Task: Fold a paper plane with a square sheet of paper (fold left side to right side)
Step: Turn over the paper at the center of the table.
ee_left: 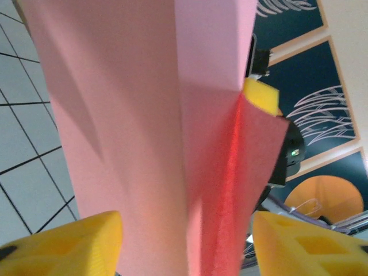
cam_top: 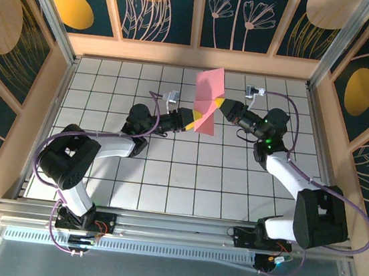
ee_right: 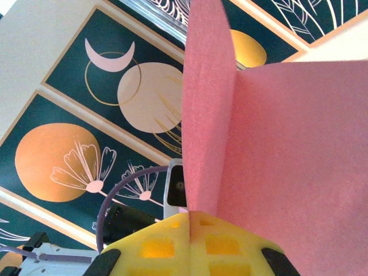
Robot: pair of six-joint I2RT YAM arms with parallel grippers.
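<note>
While held clear of the white tiled bench [cam_top: 193,173], hangs free for creasing: salmon-pink, partly folded square sheet of paper [cam_top: 209,94]. Clamped at one edge by right pincer [cam_top: 219,105] as anchor; left pincer [cam_top: 189,120] apart, astride the fold, probably to press it.

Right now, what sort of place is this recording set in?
Probably a purpose-built robot test booth: a white grid-tiled table walled by wood-framed teal floral panels, with a left arm and right arm bolted to a metal rail at its near edge.
</note>
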